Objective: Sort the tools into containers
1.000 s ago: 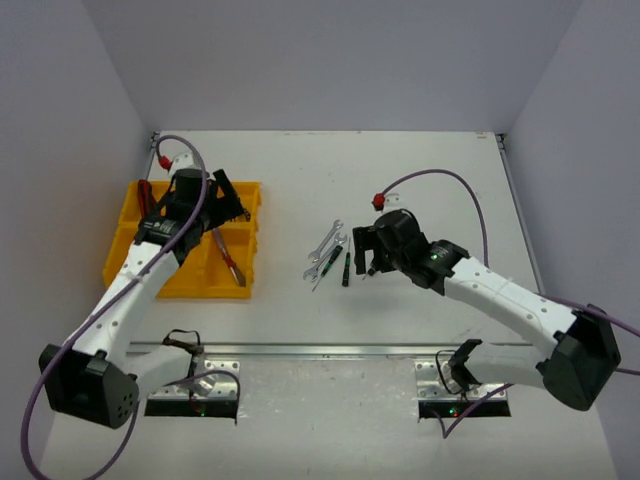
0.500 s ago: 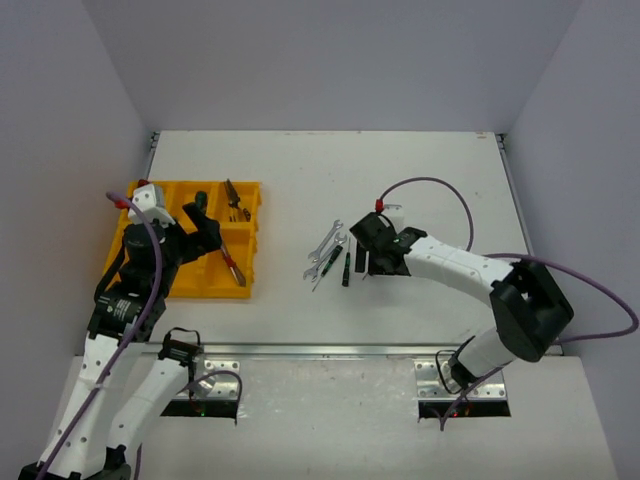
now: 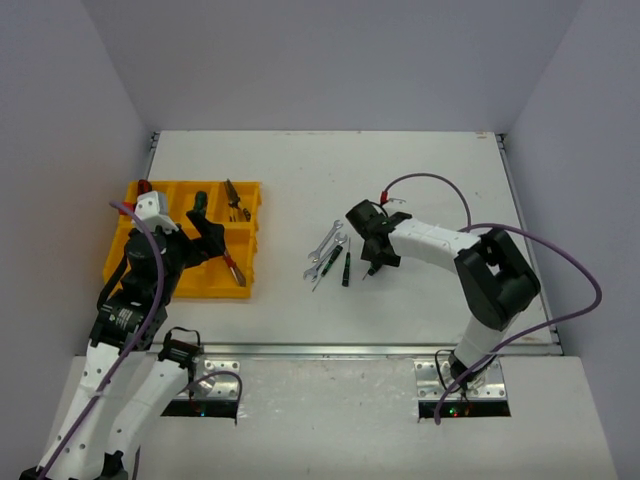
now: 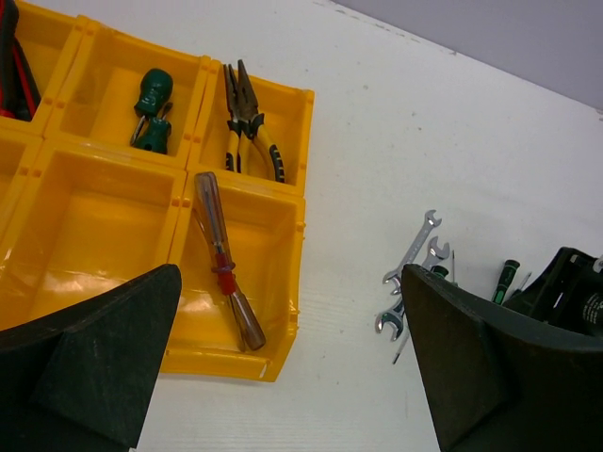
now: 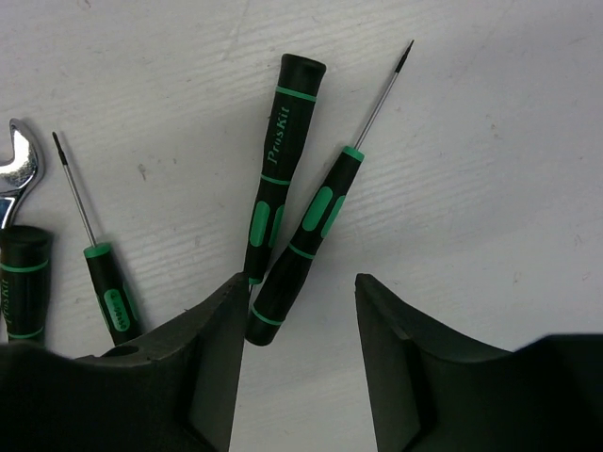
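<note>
Under right pincer (image 5: 297,299), jaws apart, green-black screwdriver (image 5: 316,217) butt, neighbouring handle (image 5: 283,141) partly hidden, left pincer (image 4: 290,282) gaping.

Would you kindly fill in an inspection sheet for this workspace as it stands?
Surface: white table.
Job's things: yellow tray holds yellow pliers, a red-handled screwdriver and a green-handled tool; wrenches and green-black screwdrivers lie on the table.
Clutter: nothing seen.
Grippers: left gripper open and empty above the tray; right gripper open, its fingers either side of one screwdriver handle.
Cables: purple cables loop along both arms.
Surroundings: pale walls on three sides.
</note>
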`<state>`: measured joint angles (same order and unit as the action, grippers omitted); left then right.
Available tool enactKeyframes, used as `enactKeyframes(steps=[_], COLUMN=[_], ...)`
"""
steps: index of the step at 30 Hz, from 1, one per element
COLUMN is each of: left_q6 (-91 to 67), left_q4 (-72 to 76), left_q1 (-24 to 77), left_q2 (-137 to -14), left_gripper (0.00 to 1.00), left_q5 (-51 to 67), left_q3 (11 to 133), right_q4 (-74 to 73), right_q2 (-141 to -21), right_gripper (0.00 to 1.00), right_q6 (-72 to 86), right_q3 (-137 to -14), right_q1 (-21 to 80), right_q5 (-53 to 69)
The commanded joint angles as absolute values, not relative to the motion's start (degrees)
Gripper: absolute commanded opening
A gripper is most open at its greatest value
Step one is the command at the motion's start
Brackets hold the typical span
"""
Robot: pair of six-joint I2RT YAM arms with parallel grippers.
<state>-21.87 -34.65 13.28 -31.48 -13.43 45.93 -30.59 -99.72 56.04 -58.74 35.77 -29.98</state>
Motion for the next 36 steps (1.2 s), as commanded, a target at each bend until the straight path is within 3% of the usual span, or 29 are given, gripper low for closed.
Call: enactKeyframes(steps=[1, 16, 26, 28, 32, 36], left_q6=[-21.4, -21.4, -21.4, -21.4, -21.2, -21.2], left_q4=[-31.5, -31.5, -31.5, -31.4, -31.4, -31.4], left_q1=[14.0, 14.0, 14.6, 14.8, 15.7, 16.3], left_q2=[-31.5, -32.4, -31.9, -32.1, -32.9, -33.5], left_gripper=[1.00, 1.00, 1.00, 1.00, 1.00, 1.00], left_q5=[-13.3, -13.1, -13.3, -13.1, -12.7, -12.7], left_q3=[45.7, 45.7, 45.7, 45.8, 45.8, 45.8], right_q4=[-29.9, -24.8, -23.2, -23.1, -23.0, -22.9], right_q2=[-100.4, -99.8, -96.1, -94.1, -90.2, -87.0], right_gripper=[0.47, 0.37, 0.22, 0.11, 0.02, 0.00], right_q6=[60.7, 62.4, 65.8, 66.1, 65.9, 63.7], right_q3=[-58.3, -53.1, -46.7, -45.7, -43.3, -41.8], right_q1=[35.4, 34.8, 34.7, 34.6, 34.3, 34.0], right_q5=[-32.3, -28.4, -28.6, -29.1, -29.8, -30.1])
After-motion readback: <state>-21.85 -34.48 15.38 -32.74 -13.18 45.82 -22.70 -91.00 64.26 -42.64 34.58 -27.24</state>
